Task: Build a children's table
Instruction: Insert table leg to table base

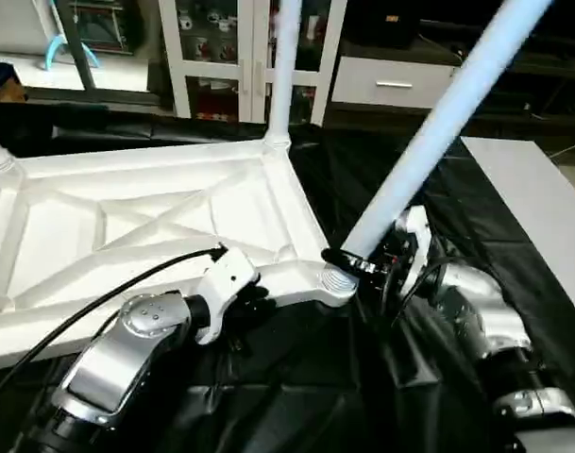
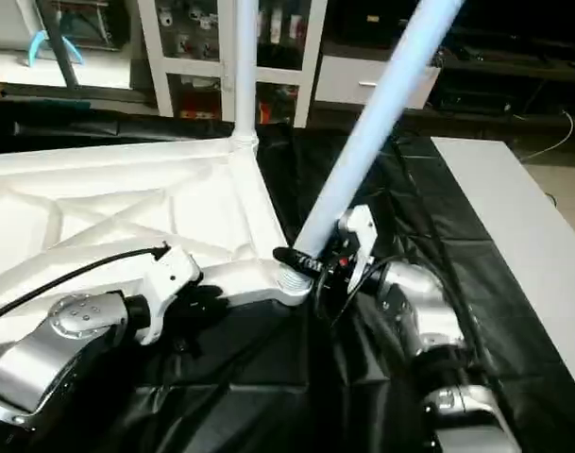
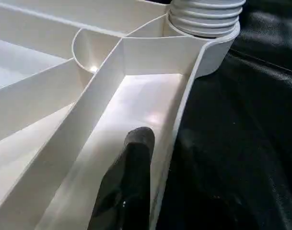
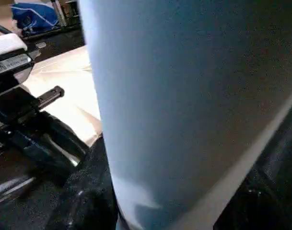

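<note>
Right gripper [image 1: 363, 267], lower centre-right of frame: fingers clamped around base of leaning leg [image 1: 438, 127], just above ribbed collar at near-right corner socket [image 1: 338, 280]. Leg long axis slants up to upper right, off socket axis; needs righting toward vertical. Left gripper [image 1: 238, 300], lower centre-left: pinching tabletop [image 1: 126, 217] near rim beside same socket, steadying. Upright leg [image 1: 285, 66] seated in far corner, top centre. Right arm nearer leaning leg.

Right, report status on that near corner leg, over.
Left gripper clamped on table top rim. Right gripper holds tilted leg at near corner socket, not upright. Far leg standing. Nothing blocking.
</note>
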